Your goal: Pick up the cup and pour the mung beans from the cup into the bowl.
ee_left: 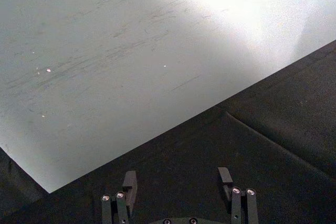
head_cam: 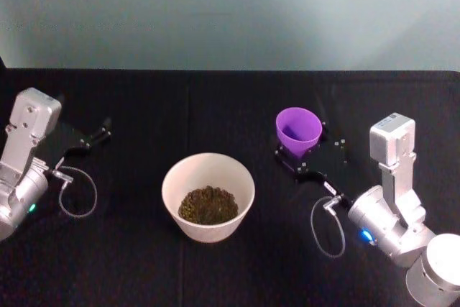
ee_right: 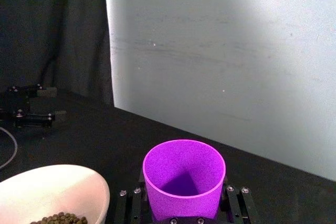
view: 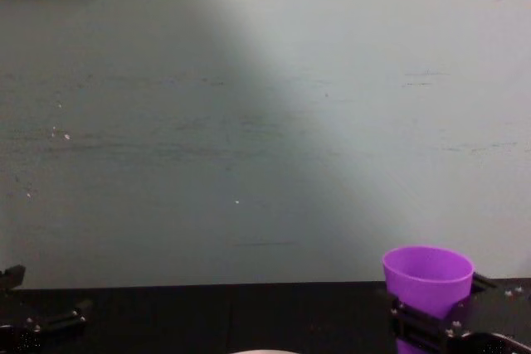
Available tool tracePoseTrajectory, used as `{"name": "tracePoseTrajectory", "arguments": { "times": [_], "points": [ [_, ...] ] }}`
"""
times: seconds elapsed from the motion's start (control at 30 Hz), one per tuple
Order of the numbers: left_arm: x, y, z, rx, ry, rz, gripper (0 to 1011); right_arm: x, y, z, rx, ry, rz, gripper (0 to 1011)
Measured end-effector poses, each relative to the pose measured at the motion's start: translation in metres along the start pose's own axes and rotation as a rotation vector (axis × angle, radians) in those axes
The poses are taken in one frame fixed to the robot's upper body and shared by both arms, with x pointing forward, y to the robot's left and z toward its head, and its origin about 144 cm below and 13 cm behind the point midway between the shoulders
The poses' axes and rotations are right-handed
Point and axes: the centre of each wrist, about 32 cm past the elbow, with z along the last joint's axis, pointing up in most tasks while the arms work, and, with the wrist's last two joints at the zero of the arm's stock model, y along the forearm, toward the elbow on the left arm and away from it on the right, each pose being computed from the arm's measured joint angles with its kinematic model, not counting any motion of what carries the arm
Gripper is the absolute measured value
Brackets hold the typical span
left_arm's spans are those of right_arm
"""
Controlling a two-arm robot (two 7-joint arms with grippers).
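Purple cup [head_cam: 298,130] sits upright and looks empty, pinched between the right gripper [head_cam: 310,156] fingers; the bowl [head_cam: 208,196] beside it holds the beans. Left gripper [head_cam: 88,136] rests spread, well apart.

Open tabletop [head_cam: 215,106] beyond bowl [head_cam: 208,177]

Cups: one purple cup [head_cam: 298,130] is sitting right of centre in the head view, and its inside is looking empty.
Bowls: one whitish bowl [head_cam: 208,196] is sitting at lower centre.
Heaps of mung beans: one heap of beans [head_cam: 208,205] is lying inside the bowl.
Grippers: two are showing, the left gripper [head_cam: 96,134] at the left edge and the right gripper [head_cam: 311,154] at the right, around the cup.
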Motion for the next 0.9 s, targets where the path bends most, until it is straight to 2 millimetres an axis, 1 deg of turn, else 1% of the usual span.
{"name": "tracePoseTrajectory", "arguments": {
  "times": [0.53,0.9],
  "points": [
    [0.000,0.000,0.000,0.000,0.000,0.000,1000,0.003,0.008,-0.026,-0.051,0.051,0.011,726],
    [0.000,0.000,0.000,0.000,0.000,0.000,1000,0.003,0.008,-0.036,-0.066,0.062,0.008,726]
  ]
}}
